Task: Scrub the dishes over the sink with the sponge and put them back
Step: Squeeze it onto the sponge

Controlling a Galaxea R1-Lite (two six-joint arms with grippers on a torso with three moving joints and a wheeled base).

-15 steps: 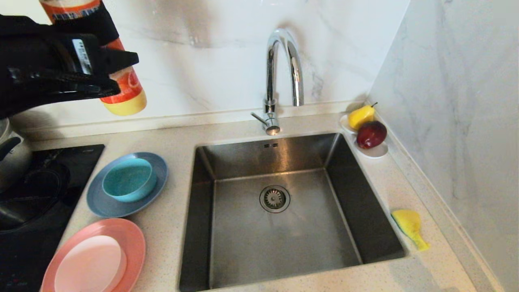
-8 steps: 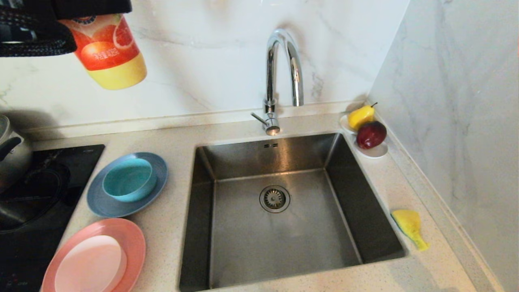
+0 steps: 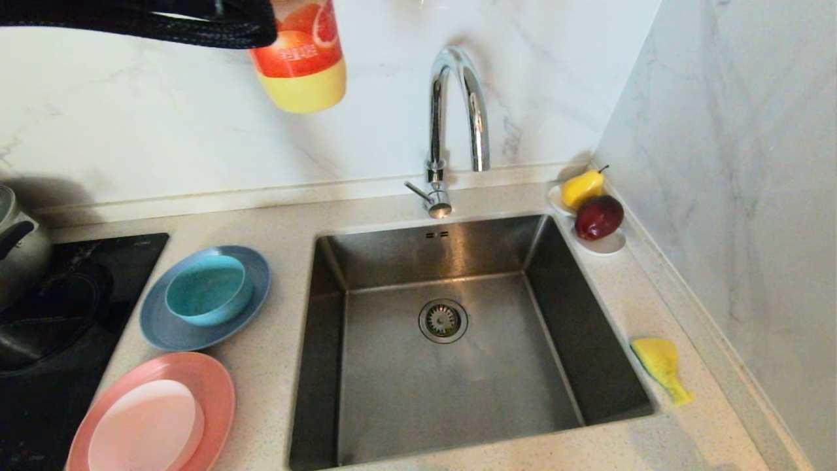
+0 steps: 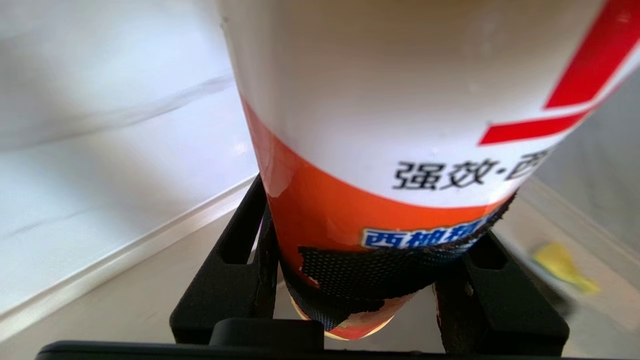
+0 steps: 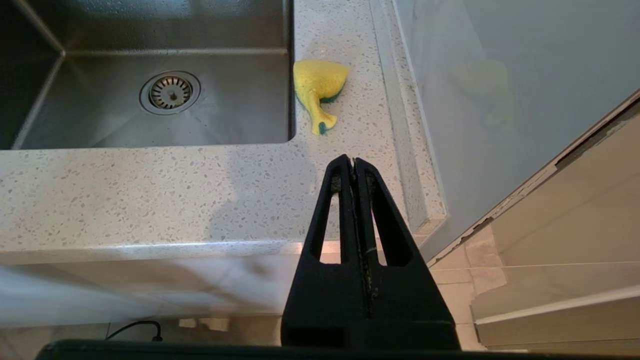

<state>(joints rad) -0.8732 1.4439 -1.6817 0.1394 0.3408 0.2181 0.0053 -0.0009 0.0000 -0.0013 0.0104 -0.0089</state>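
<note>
Aloft: left gripper (image 4: 360, 280) clamps detergent bottle (image 3: 302, 59) (near tap (image 3: 458, 124)) | right gripper (image 5: 354, 162) pressed together

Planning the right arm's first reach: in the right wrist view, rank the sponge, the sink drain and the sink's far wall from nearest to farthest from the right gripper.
From the shut right gripper, off the counter's front edge:
1. Sponge, on the counter beside the sink.
2. Drain, mid-basin.
3. Far wall, at the back.

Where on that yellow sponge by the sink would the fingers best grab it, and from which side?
Probably the wide yellow end of the sponge, from straight above. It lies flat on the counter just right of the sink, its near end tapered to a thin tail, so the broad part offers more to pinch.
</note>
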